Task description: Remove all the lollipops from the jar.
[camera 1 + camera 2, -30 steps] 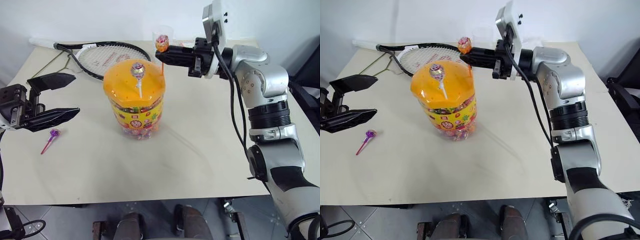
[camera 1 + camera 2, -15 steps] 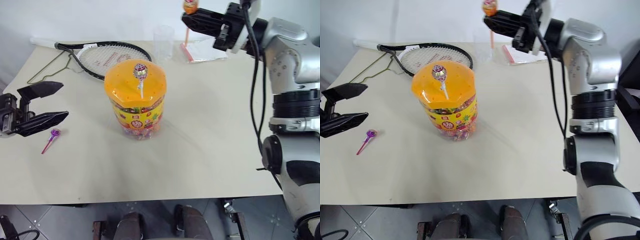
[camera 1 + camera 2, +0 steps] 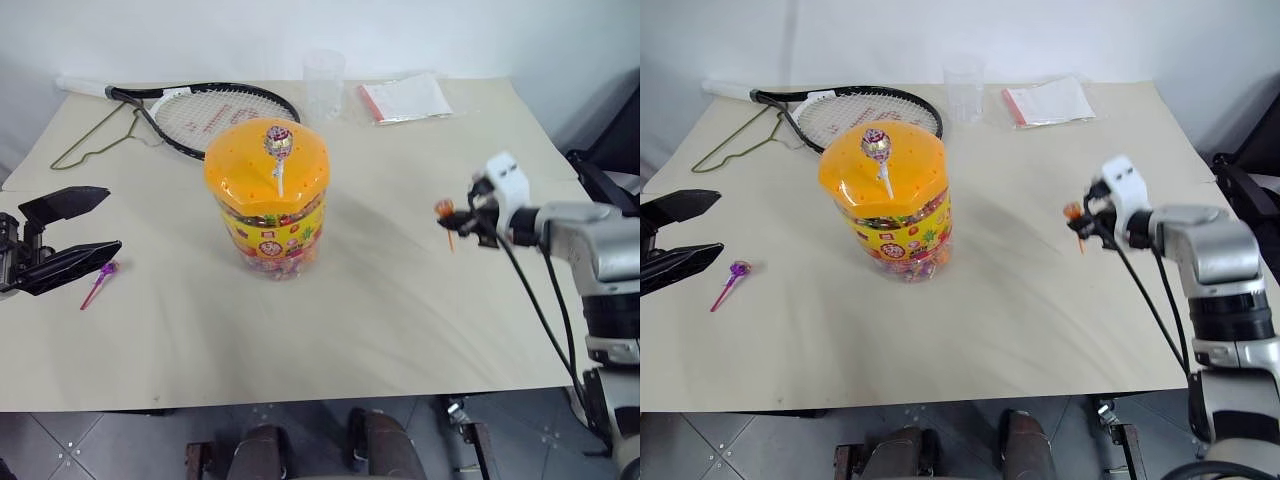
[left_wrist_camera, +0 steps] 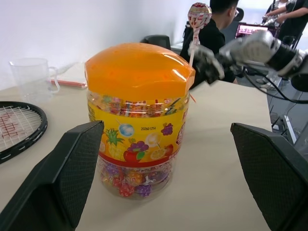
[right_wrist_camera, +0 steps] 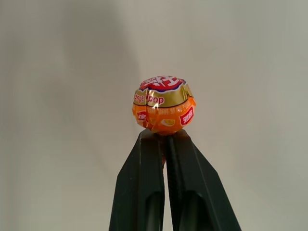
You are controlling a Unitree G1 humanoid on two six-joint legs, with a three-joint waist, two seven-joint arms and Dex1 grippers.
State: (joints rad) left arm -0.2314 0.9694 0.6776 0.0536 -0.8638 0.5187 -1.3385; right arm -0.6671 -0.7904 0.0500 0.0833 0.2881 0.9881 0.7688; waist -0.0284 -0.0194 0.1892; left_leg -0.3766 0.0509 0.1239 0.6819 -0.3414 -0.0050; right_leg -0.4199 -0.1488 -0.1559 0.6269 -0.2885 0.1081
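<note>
- The jar [image 3: 267, 198] stands upright on the table [image 3: 400, 310], near the middle. It has an orange lid and a yellow label with fruit pictures.
- One purple-pink lollipop on a white stick [image 3: 277, 143] stands up out of the jar's lid.
- The right gripper [image 3: 452, 224] is off to the right of the jar, well apart from it, low over the table. Its fingers [image 5: 144, 192] are closed tight on the stick of the orange lollipop [image 5: 163, 109], just under the round candy.
- The left gripper [image 3: 75, 228] is off to the left of the jar, well apart from it. Its two black fingers [image 4: 67, 168] are wide open and hold nothing. In the left wrist view the jar sits between them, farther away.
- A purple-pink lollipop on a magenta stick [image 3: 100, 276] lies flat on the table to the left of the jar, just beside the lower left finger.
- A tennis racket [image 3: 205, 110] lies behind the jar, to the left.
- A small clear cup [image 3: 324, 82] stands behind the jar.
- A flat clear packet [image 3: 405, 98] lies behind the jar, to the right of the cup.
- In the left wrist view, people sit far behind the jar.
</note>
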